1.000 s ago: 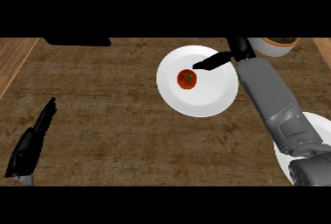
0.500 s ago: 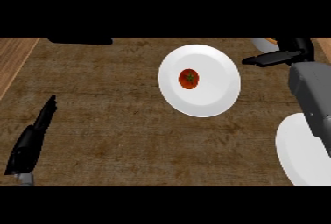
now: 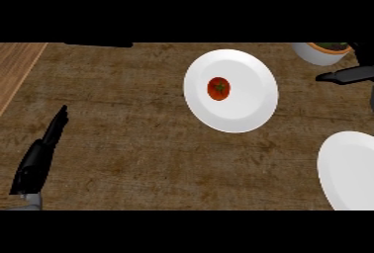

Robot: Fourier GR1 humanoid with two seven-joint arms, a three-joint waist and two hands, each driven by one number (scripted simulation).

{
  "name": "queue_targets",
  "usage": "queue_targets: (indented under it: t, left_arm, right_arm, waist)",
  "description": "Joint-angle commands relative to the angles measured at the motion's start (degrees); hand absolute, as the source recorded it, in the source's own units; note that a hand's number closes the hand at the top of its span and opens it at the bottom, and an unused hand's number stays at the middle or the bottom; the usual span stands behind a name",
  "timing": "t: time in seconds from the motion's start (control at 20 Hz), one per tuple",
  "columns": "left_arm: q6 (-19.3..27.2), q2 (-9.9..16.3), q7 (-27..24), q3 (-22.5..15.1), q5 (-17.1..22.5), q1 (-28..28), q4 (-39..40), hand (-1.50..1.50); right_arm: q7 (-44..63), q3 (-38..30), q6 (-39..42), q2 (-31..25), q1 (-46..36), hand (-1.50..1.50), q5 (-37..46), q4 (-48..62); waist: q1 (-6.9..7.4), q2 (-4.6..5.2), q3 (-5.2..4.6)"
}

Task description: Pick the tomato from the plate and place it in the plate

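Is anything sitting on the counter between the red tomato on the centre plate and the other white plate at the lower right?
Nothing visible does. The red tomato lies on the white round plate; between that plate and the second white plate at the right edge there is only bare brown counter. The right hand is off to the upper right.

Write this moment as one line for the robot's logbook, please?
tomato: on centre plate | right hand: open, apart from it | left hand: resting | second plate: bare
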Motion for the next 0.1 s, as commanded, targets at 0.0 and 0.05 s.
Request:
queue_targets:
  t: [0.0,0.05]
  left_arm:
    - [-1.32,0.38,2.17,-0.15,0.74,-0.09,-1.84,0.0]
    - [-0.84,-0.52,-0.03,-0.56,0.51,0.58,-0.35,0.0]
  right_arm:
    - [-2.99,-0.25,1.99,-3.21,2.25,-1.5,0.27,0.97]
    - [-2.21,-0.42,0.13,-2.91,1.25,-1.5,0.31,1.13]
  waist:
    - [0.37,0.04,0.11]
    - [0.73,0.2,0.07]
